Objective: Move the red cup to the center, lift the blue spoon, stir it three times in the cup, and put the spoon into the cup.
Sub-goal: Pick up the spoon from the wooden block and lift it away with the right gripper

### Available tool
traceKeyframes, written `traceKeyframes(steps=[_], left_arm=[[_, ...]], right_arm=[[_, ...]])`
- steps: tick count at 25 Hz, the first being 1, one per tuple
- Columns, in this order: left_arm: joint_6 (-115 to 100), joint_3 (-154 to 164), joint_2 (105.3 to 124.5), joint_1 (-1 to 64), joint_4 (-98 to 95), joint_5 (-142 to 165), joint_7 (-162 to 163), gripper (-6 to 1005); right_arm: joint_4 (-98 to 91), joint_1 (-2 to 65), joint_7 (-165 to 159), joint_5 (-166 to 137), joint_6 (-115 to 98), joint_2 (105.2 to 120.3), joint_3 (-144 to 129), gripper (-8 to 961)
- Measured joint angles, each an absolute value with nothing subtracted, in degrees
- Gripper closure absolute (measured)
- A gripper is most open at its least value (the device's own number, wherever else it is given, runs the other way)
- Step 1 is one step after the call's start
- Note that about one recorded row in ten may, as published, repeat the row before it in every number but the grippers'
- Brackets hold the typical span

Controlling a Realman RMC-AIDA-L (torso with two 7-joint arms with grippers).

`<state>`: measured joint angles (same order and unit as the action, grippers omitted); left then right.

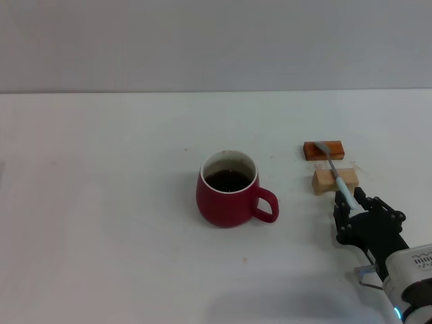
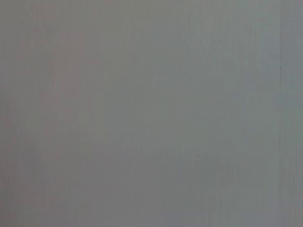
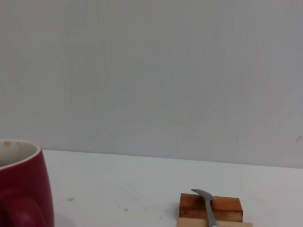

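The red cup (image 1: 229,196) stands at the middle of the white table with dark liquid inside and its handle turned toward the right arm. One side of the red cup (image 3: 21,184) shows in the right wrist view. The blue spoon (image 1: 335,170) lies across two small blocks, its metal bowl (image 3: 204,195) on the far one. Its pale handle slopes down toward me. My right gripper (image 1: 351,202) is at the near end of that handle, closed on it, with a finger on each side of it. The left gripper is out of view.
An orange-brown block (image 1: 324,149) and a light wooden block (image 1: 326,181) sit one behind the other to the right of the cup, the light one nearer to me, under the spoon. The white table (image 1: 101,202) runs back to a grey wall. The left wrist view is plain grey.
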<state>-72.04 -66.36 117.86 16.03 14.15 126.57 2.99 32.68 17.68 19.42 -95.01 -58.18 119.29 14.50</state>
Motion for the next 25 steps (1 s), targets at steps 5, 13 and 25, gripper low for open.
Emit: traceKeyframes(steps=[5,13,25], left_arm=[[-72.13,-66.36,117.86,15.9,14.15,126.56,3.07,140],[-72.13,-66.39,117.86,15.9,14.15,126.56,3.85,140],[-72.16,-66.81,117.78,15.82,13.71,126.57,4.4,140]], right_arm=[[32.62,17.67,19.42,-95.01,-58.18,119.27,14.5,661],[32.45,18.25,19.43,-95.01,-58.12,119.33,14.82,675],[31.93,19.66,19.42,-95.01,-56.08,119.41,15.8,696]])
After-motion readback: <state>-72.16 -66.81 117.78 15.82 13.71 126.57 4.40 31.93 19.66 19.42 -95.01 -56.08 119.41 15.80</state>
